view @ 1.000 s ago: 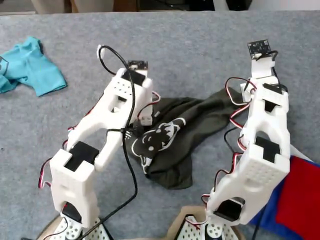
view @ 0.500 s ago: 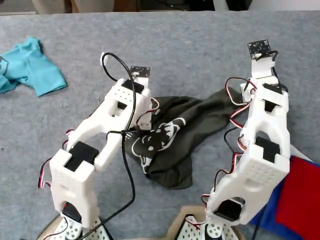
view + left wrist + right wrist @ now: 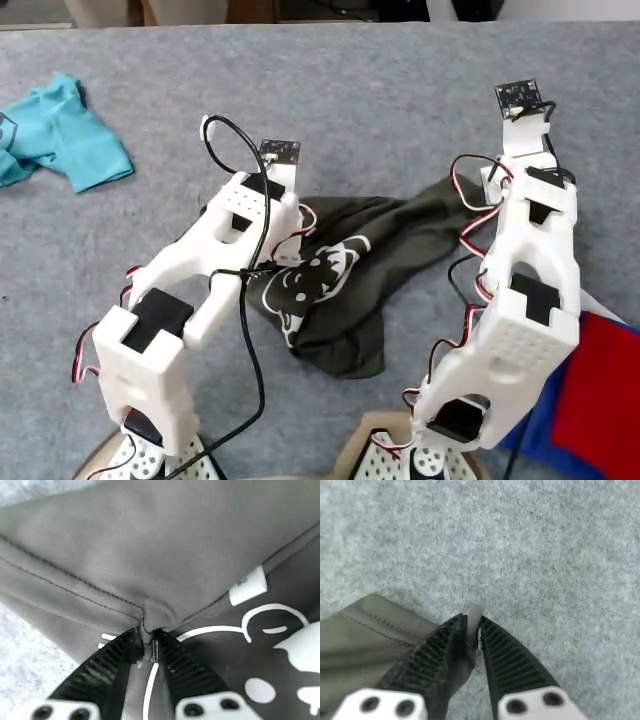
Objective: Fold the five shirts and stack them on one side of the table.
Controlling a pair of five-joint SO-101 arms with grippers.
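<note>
High view gives us the dark shirt (image 3: 340, 275) crumpled at the middle of the grey bench (image 3: 400, 90), its white cartoon print facing up, between the two arms. We see the left tool (image 3: 148, 640) pressed together on a fold of that shirt, pinching a stitched hem just beside the print, with a small white label (image 3: 247, 586) near it. Our right tool (image 3: 473, 624) is likewise clamped on the shirt, gripping a thin bit of its edge at the shirt's far right end, with grey bench beyond it. A teal shirt (image 3: 70, 135) lies rumpled at the far left, well apart from the arms. At the near right corner a red cloth (image 3: 605, 390) rests on a blue cloth (image 3: 548, 438), partly hidden behind the right arm
</note>
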